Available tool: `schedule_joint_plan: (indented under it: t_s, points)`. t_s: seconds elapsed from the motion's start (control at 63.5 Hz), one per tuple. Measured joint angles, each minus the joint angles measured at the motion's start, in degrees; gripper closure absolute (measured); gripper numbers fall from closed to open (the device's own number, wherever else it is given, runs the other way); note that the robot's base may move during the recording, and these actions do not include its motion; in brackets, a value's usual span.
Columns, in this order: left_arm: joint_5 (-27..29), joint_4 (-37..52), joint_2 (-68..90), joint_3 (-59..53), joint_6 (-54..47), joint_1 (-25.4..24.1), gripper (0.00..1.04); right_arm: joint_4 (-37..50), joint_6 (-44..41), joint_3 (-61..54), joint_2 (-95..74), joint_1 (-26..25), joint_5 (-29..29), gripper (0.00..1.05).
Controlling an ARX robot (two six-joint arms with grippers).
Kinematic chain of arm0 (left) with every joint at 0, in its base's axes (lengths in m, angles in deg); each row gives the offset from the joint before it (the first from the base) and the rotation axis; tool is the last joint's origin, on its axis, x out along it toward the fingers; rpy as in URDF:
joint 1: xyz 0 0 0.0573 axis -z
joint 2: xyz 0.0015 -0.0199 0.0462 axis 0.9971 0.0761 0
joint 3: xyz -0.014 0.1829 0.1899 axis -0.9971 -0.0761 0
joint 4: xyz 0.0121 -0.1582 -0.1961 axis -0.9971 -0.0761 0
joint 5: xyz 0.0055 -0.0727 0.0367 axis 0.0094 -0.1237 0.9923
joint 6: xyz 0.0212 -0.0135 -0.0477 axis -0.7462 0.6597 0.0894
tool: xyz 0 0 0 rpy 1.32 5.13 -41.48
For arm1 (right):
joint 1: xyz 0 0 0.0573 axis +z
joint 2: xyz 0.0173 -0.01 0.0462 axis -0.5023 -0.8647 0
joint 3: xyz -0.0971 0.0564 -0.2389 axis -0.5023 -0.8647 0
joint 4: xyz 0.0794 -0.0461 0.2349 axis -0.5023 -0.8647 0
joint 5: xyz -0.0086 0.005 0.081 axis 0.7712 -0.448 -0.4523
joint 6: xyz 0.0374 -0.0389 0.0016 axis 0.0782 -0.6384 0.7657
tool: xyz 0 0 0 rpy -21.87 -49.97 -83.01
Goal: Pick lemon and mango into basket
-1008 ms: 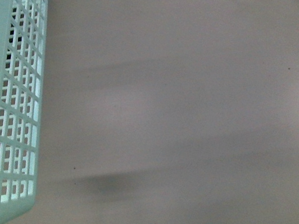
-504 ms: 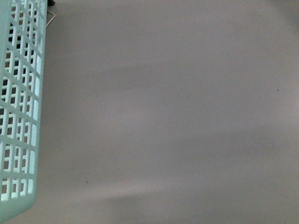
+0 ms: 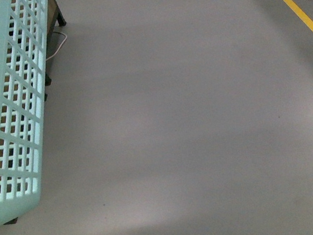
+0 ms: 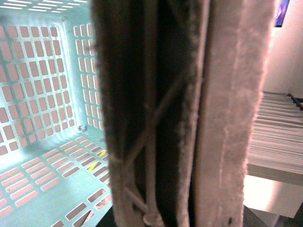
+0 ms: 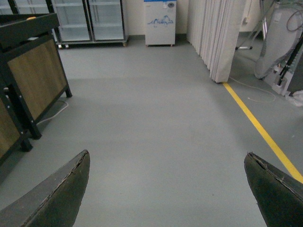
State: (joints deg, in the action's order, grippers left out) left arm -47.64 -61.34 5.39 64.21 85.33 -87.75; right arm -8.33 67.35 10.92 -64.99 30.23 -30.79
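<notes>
The aqua slotted basket hangs at the left edge of the front view, off the floor. In the left wrist view its inside shows no fruit in the part I can see. My left gripper is shut on the basket's brown ribbed handle, which fills the middle of that view. My right gripper is open and empty, its two dark fingertips spread wide above bare floor. The lemon and the mango are out of view.
Grey floor fills the front view, with a yellow line at the right. A dark wooden table stands at the left, its leg beside the basket. Glass-door fridges, a white cabinet and a folding screen stand farther off.
The front view has travelled forward over the floor: the yellow line slid toward me and the table legs came into sight behind the basket. The basket stays at the left edge.
</notes>
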Motion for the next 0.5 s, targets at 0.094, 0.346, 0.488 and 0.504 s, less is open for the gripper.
schedule_joint_plan:
  t_s: [0.094,0.346,0.488,0.504]
  points:
    - [0.00,0.00,0.00,0.00,0.00,0.00,0.89,0.02,0.00,0.00,0.00,0.00,0.02,0.09]
    - [0.00,0.00,0.00,0.00,0.00,0.00,0.89,0.02,0.00,0.00,0.00,0.00,0.00,0.09]
    - [0.00,0.00,0.00,0.00,-0.02,0.00,0.89,0.02,0.02,0.00,0.00,0.00,0.00,0.09]
    - [0.00,0.00,0.00,0.00,-0.02,0.00,0.89,0.02,0.00,0.00,0.00,0.00,0.02,0.09]
